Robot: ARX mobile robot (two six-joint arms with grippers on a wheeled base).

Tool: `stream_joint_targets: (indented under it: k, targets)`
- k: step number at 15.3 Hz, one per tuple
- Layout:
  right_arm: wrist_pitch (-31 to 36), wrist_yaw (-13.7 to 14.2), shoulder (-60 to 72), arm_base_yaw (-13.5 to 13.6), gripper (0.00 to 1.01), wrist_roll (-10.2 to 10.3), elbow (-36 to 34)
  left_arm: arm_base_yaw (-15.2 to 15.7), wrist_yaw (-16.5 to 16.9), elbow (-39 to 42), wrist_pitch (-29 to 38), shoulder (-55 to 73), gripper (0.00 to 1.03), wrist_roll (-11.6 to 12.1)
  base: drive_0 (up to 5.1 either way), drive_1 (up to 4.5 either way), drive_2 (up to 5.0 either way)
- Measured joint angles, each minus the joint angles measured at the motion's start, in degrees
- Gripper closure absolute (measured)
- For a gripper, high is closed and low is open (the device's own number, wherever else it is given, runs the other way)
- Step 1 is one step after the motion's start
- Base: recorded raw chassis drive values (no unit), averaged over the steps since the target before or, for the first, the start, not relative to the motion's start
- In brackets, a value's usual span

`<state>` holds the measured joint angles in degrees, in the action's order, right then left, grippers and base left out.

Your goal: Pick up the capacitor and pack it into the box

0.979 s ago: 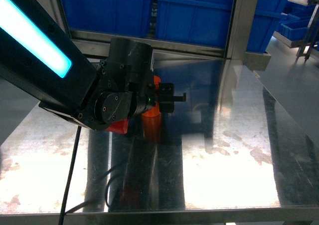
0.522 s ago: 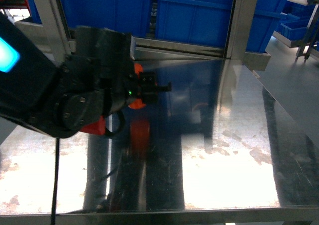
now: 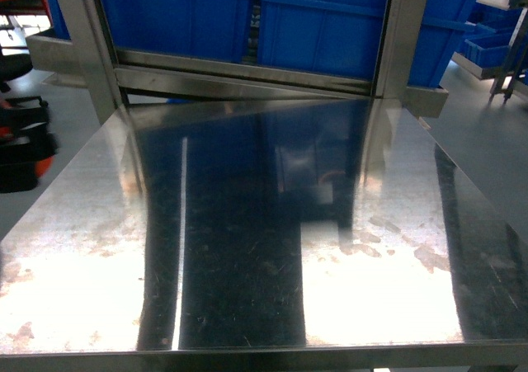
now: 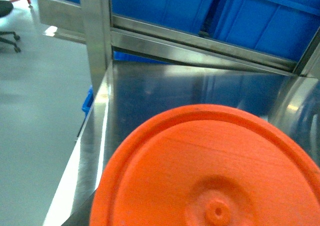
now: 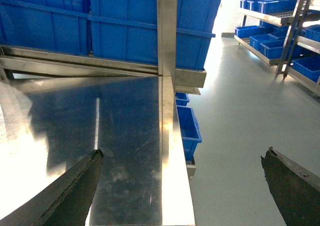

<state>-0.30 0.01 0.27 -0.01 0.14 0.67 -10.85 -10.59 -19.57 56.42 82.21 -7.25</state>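
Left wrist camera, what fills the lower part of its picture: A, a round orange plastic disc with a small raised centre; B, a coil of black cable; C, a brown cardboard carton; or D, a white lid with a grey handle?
A: a round orange plastic disc with a rim and small centre nub fills the lower frame, above the shiny steel table.

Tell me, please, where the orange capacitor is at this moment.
The orange capacitor appears in the left wrist view, filling its lower right, above the steel table. It is partly visible at the left edge of the head view.
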Motion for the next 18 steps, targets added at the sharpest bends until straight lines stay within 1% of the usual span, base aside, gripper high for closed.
stream_joint_targets:
  k: [2, 3, 4, 5, 6, 7, 8, 9, 10, 11, 12, 14, 15, 16, 18]
  targets:
    - [0.02, 0.0, 0.0, 0.0, 0.03, 0.0, 0.0, 0.85, 0.7, 1.53, -0.98, -3.08, 0.59, 0.15, 0.0, 0.0, 0.0]
    - [0.0, 0.0, 0.0, 0.0, 0.03, 0.0, 0.0, 2.27, 2.14, 3.76, -1.46, -8.09, 0.59, 0.74, 0.0, 0.0, 0.0]
    - [0.0, 0.0, 0.0, 0.0, 0.03, 0.0, 0.0, 4.0, 4.0, 6.03, -3.48, -14.53, 0.59, 1.73, 0.0, 0.0, 0.0]
    - [0.0, 0.0, 0.0, 0.0, 0.03, 0.0, 0.0, 4.74, 5.09, 7.37, -4.96, -18.82, 0.59, 1.95, 0.0, 0.0, 0.0]
    - [0.0, -0.02, 0.0, 0.0, 0.03, 0.0, 0.0, 4.74, 5.25, 7.37, -4.72, -19.47, 0.59, 2.4, 0.0, 0.0, 0.0]
    - [0.02, 0.0, 0.0, 0.0, 0.03, 0.0, 0.0, 4.83, 5.01, 7.58, -7.34, -20.22, 0.59, 4.15, 0.0, 0.0, 0.0]
    - [-0.02, 0.0, 0.0, 0.0, 0.03, 0.0, 0.0, 5.31, 5.31, 9.33, -8.37, -22.1, 0.59, 5.31, 0.0, 0.0, 0.0]
    - [0.02, 0.0, 0.0, 0.0, 0.03, 0.0, 0.0, 6.05, 5.77, 11.08, -9.25, -25.29, 0.59, 6.01, 0.0, 0.0, 0.0]
    - [0.02, 0.0, 0.0, 0.0, 0.03, 0.0, 0.0, 6.71, 6.38, 12.02, -10.14, -27.82, 0.59, 6.21, 0.0, 0.0, 0.0]
    - [0.0, 0.0, 0.0, 0.0, 0.03, 0.0, 0.0, 10.03, 9.86, 13.09, -11.76, -30.51, 0.59, 6.25, 0.0, 0.0, 0.0]
    - [0.0, 0.04, 0.0, 0.0, 0.03, 0.02, 0.0, 11.1, 9.86, 14.12, -13.09, -32.59, 0.59, 6.23, 0.0, 0.0, 0.0]
    - [0.02, 0.0, 0.0, 0.0, 0.03, 0.0, 0.0, 10.78, 10.58, 15.72, -16.11, -37.16, 0.59, 6.25, 0.0, 0.0, 0.0]
    - [0.02, 0.02, 0.0, 0.0, 0.03, 0.02, 0.0, 10.8, 10.58, 17.66, -12.57, -37.2, 0.59, 6.25, 0.0, 0.0, 0.0]
    - [0.02, 0.02, 0.0, 0.0, 0.03, 0.0, 0.0, 10.82, 10.58, 18.75, -15.87, -39.01, 0.59, 6.25, 0.0, 0.0, 0.0]
    - [0.0, 0.02, 0.0, 0.0, 0.03, 0.0, 0.0, 10.84, 10.58, 18.78, -20.2, -44.96, 0.59, 6.25, 0.0, 0.0, 0.0]
